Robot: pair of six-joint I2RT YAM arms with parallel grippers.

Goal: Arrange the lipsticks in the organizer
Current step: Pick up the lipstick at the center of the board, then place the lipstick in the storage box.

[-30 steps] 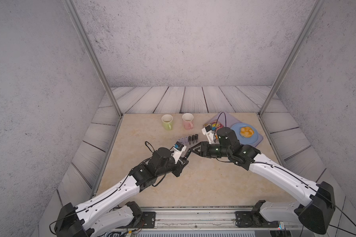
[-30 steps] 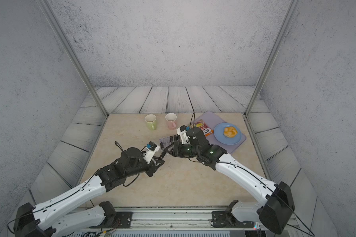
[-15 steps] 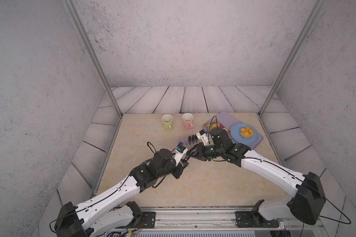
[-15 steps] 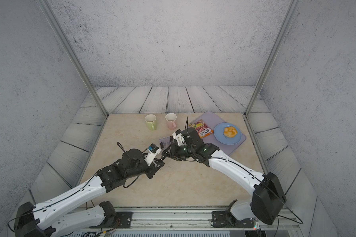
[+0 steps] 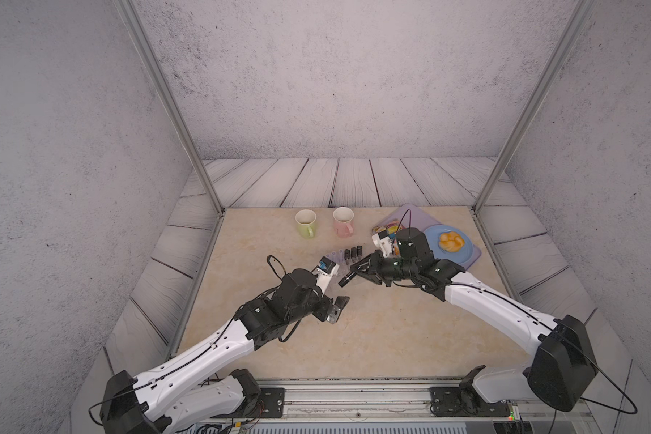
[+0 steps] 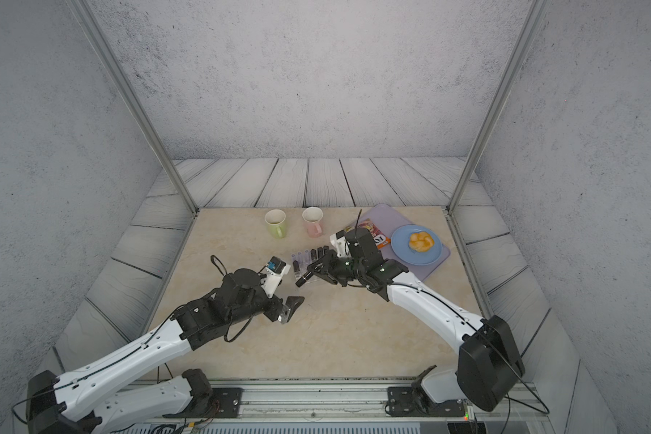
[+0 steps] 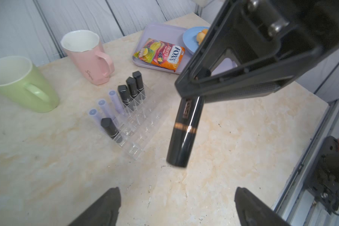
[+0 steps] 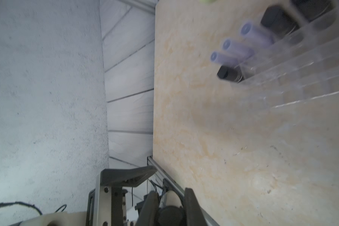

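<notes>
One black lipstick (image 7: pixel 184 129) hung in the air by the near left corner of the organizer (image 7: pixel 145 125). It was tilted, not straight up. The right end effector (image 5: pixel 356 271) had closed on one end of it, so the other end stuck out free. That was likely so the free end could slide down into a cell.

The organizer sat around the middle of the bench (image 7: pixel 243 137). Three lilac lipsticks (image 7: pixel 104 105) and four other black lipsticks (image 7: pixel 132 88) stood in cells along its far side and left end. Many cells on the near and right side were empty, so there was room for this last one.

The left end effector (image 7: pixel 177 190) was close by, a little nearer. Its fingers were spread wide, with nothing between them. It seemed to be keeping out of the way.

Beyond the organizer stood a green mug (image 7: pixel 22 84) and a pink mug (image 7: pixel 86 58). On the far right lay a lilac tray (image 7: pixel 143 39) with a bag of sweets (image 7: pixel 160 53) and a blue plate (image 7: pixel 192 39).
</notes>
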